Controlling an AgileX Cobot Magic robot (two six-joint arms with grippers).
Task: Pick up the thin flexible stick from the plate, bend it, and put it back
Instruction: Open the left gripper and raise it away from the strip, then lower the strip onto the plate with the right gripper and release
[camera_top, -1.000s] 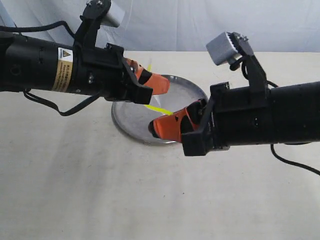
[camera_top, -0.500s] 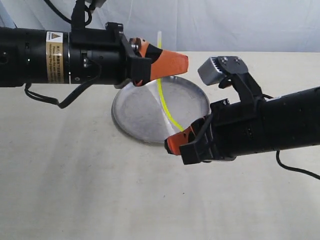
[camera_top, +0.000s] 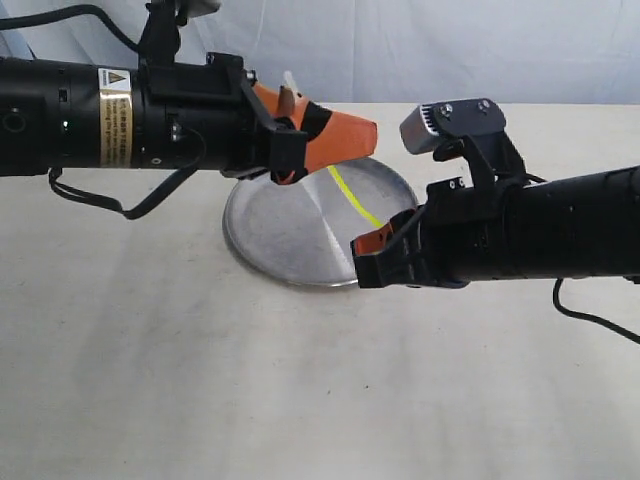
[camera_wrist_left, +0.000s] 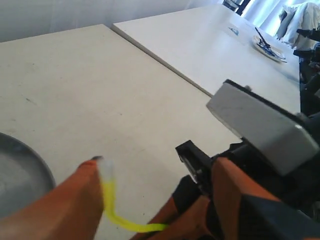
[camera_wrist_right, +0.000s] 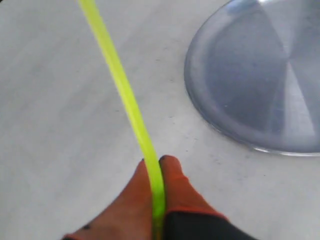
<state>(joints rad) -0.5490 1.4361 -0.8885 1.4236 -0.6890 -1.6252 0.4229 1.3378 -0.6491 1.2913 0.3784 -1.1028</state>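
Note:
The thin flexible stick (camera_top: 352, 194) hangs in the air over the silver plate (camera_top: 262, 232), slanting from one gripper to the other. My right gripper (camera_top: 362, 245) is shut on its lower end; in the right wrist view the stick (camera_wrist_right: 125, 90) runs out from between the pinched orange fingertips (camera_wrist_right: 172, 172). My left gripper (camera_top: 345, 135) sits above the plate's far side. In the left wrist view its jaws stand apart, and the curved stick (camera_wrist_left: 111, 207) lies against one finger (camera_wrist_left: 70, 205), its whitish end at that tip. The left gripper (camera_wrist_left: 157, 167) faces the right one.
The plate (camera_wrist_right: 260, 75) rests on a pale tabletop, with its rim (camera_wrist_left: 30, 167) just below the left finger. A second table (camera_wrist_left: 210, 45) stands beyond a gap, bearing a dish of items at its far end. Black arms and cables span both sides.
The left gripper rose and the right one went down with the stick. In the last half second the stick's upper end swung left and lower, and the stick now curves between the grippers.

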